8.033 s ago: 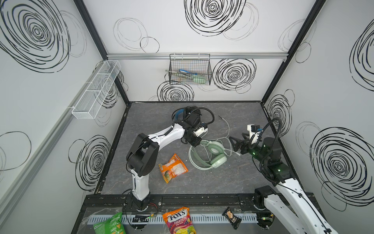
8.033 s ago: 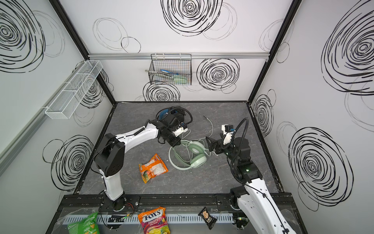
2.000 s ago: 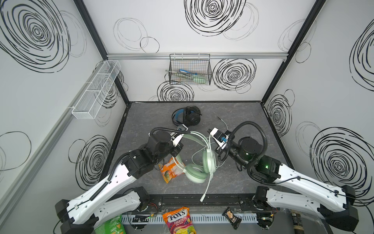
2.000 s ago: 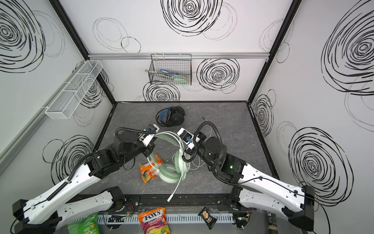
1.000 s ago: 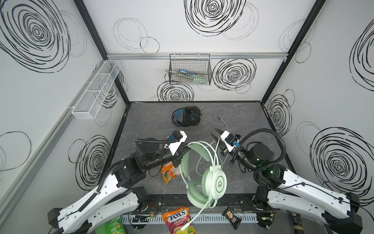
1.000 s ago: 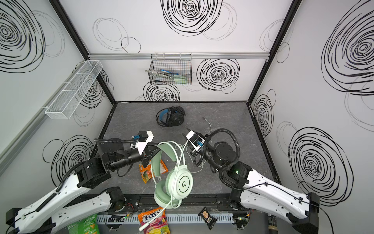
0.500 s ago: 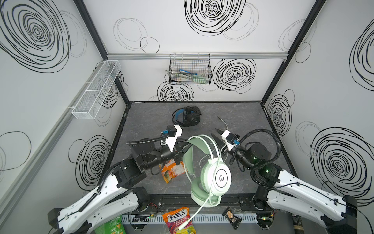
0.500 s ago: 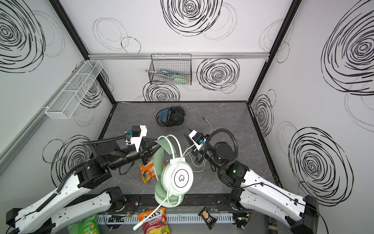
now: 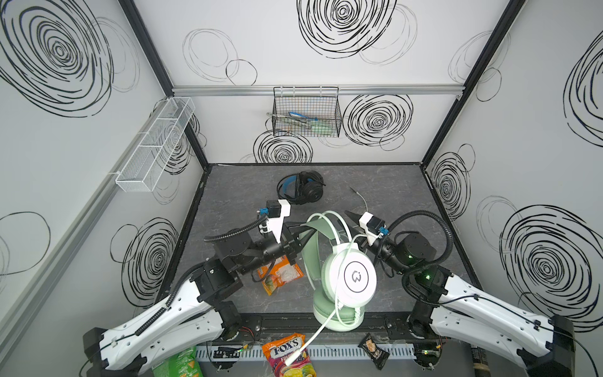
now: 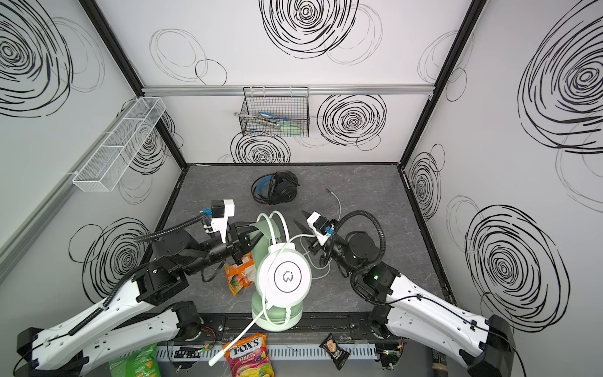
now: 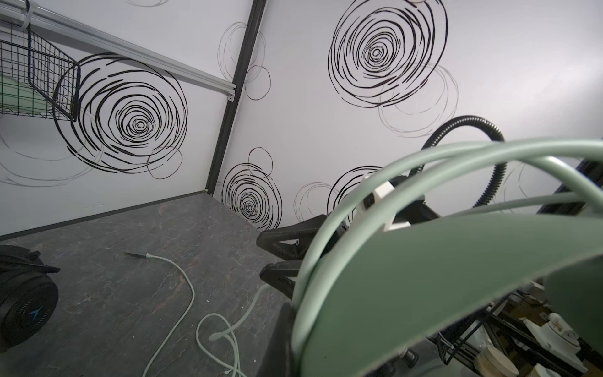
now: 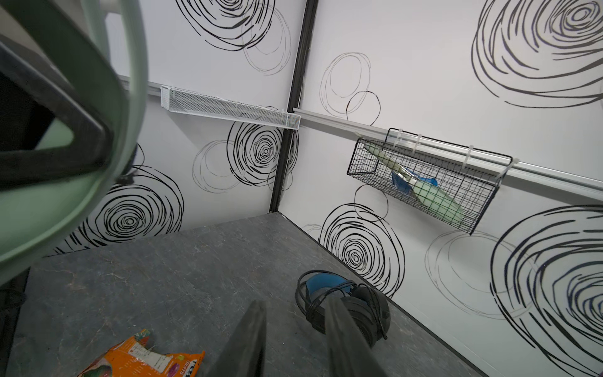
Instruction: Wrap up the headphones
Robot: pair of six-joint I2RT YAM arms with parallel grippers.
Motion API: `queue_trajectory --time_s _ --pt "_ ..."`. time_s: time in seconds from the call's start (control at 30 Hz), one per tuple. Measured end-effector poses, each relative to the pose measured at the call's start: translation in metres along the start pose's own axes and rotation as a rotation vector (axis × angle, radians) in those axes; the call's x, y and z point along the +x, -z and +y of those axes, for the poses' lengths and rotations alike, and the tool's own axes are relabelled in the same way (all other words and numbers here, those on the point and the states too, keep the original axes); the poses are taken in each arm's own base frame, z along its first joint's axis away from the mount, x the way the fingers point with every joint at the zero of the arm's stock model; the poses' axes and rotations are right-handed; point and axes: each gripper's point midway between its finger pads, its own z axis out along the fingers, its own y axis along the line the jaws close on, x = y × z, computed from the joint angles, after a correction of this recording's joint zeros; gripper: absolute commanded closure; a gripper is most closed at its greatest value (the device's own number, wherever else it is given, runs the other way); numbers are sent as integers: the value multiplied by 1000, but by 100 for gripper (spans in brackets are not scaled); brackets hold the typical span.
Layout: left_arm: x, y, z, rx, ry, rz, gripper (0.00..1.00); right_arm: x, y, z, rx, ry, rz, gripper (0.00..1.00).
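Lifted off the table (image 9: pixel 391 182) since earlier, your mint headset (image 9: pixel 355 277) now hangs from your left gripper (image 9: pixel 304 233), which is clamped on its headband (image 9: pixel 313 254). Your right gripper (image 12: pixel 293 302) stands parted beside it, holding nothing. Your black headset (image 9: pixel 305 189) lies near the back wall.

glossy plastic headset (image 9: pixel 357 277), matt floor (image 9: pixel 391 189) (marbled)

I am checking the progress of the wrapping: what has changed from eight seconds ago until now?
The left gripper came forward from the black headphones, closed on the headband of the mint headphones and lifted them off the table. The right gripper, open and empty, moved in beside the headband. Black headphones and orange snack bag stayed put.
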Motion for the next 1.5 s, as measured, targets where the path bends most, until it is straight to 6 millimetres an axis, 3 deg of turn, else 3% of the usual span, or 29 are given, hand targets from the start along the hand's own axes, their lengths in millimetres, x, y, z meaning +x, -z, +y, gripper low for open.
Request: queue_trajectory --time_s 0.27,0.43,0.57,0.8,0.9,1.13,1.3,1.5 --pt "-8 -6 -14 20 37 -62 100 9 2 8 -32 -71 -22 60" --pt "-19 -5 -11 -13 44 -120 100 5 3 7 -28 -118 -51 58" --pt "-28 -4 -7 -42 54 -163 100 14 1 10 -39 -136 -44 58" --pt "-38 -2 8 -125 73 -223 100 25 -3 16 -60 -152 -24 76" --pt "-41 -2 15 -163 83 -246 100 27 -2 18 -66 -161 -34 77" --pt "-37 -14 24 -203 89 -242 100 41 -4 24 -90 -185 -10 46" --pt "-37 -14 26 -216 90 -246 100 42 -3 25 -91 -197 -23 32" --pt "-48 -12 23 -226 87 -260 100 62 3 34 -124 -218 -2 27"
